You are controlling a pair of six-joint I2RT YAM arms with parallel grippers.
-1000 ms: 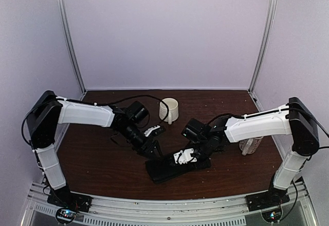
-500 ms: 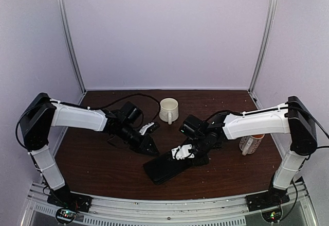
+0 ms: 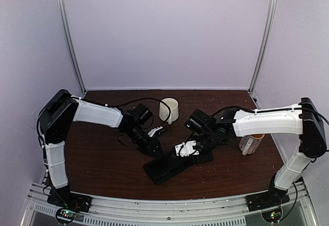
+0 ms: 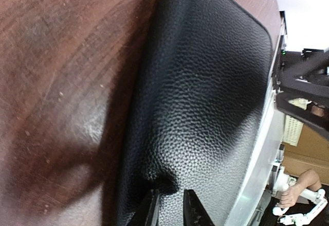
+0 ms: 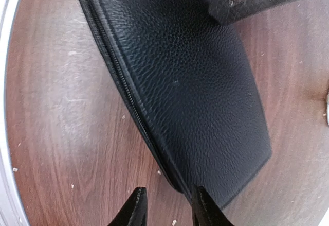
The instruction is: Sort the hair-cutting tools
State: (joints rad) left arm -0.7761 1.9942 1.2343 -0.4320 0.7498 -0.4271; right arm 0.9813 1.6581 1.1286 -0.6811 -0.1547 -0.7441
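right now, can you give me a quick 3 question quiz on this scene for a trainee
1. True or false: the left gripper and right gripper are at opposite ends of the black case.
2. The white mug stands: A) on the case, B) behind the case, C) in front of the case.
3. How many mugs are in view?
Key: 1 true; 2 B; 3 two, the second mug at the far right.

Dark wood tabletop [image 3: 103, 169] w/ pale lilac walls [image 3: 164, 30] & two metal corner posts [image 3: 69, 35], even light
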